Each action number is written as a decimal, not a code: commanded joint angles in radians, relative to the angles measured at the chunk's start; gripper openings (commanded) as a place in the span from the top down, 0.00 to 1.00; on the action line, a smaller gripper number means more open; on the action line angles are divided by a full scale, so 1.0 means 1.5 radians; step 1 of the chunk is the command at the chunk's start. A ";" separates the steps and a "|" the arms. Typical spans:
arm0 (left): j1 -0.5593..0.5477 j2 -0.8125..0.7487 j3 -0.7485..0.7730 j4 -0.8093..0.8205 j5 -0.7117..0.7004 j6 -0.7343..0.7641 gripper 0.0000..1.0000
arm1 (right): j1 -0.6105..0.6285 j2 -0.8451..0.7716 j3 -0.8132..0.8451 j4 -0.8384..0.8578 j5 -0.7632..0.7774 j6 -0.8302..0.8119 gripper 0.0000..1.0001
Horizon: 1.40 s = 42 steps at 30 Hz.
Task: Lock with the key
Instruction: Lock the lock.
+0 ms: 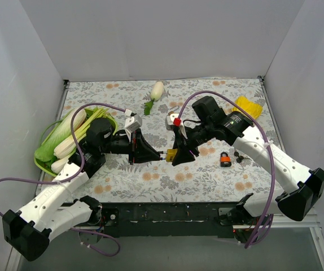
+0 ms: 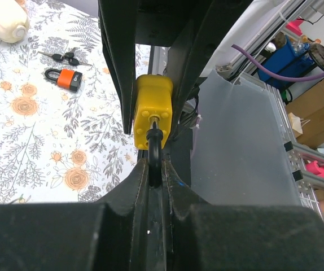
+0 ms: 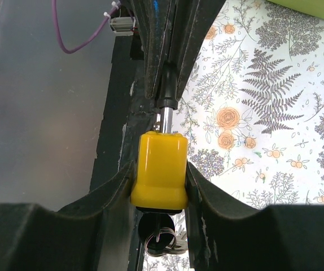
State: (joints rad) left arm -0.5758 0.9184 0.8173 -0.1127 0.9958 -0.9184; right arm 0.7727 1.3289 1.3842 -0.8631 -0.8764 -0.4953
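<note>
A yellow padlock (image 1: pixel 171 155) hangs above the table's middle, between both arms. My right gripper (image 3: pixel 160 175) is shut on the padlock's body (image 3: pixel 161 169). A key on a ring (image 3: pixel 162 236) sticks out of the padlock's underside. My left gripper (image 2: pixel 155 169) is shut on the black-coated shackle (image 2: pixel 154 149), which rises from the yellow body (image 2: pixel 152 113). In the right wrist view a bare silver leg of the shackle (image 3: pixel 166 118) shows between the body and the left fingers (image 3: pixel 150 51). In the top view the two grippers (image 1: pixel 157 153) (image 1: pixel 178 153) meet tip to tip.
An orange padlock (image 1: pixel 225 160) lies right of centre with black-headed keys (image 1: pixel 242 160) beside it. A white radish (image 1: pixel 157 90) lies at the back, a yellow object (image 1: pixel 248 105) at the back right. A green basket (image 1: pixel 40 161) of cabbage sits on the left.
</note>
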 commanded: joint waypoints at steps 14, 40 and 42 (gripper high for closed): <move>-0.062 0.027 -0.069 0.171 -0.023 -0.082 1.00 | 0.060 0.059 0.082 0.118 -0.072 0.061 0.99; -0.085 -0.003 -0.112 0.227 -0.035 -0.192 1.00 | 0.054 0.056 0.070 0.152 -0.055 0.099 0.99; -0.045 -0.029 -0.110 0.198 -0.023 -0.182 1.00 | 0.025 0.046 0.050 0.142 -0.057 0.109 0.93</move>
State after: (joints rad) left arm -0.6685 0.9230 0.6266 0.2077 0.9611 -1.2030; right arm 0.8314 1.4235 1.4391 -1.0473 -0.8661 -0.3389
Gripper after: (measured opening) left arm 0.069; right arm 0.425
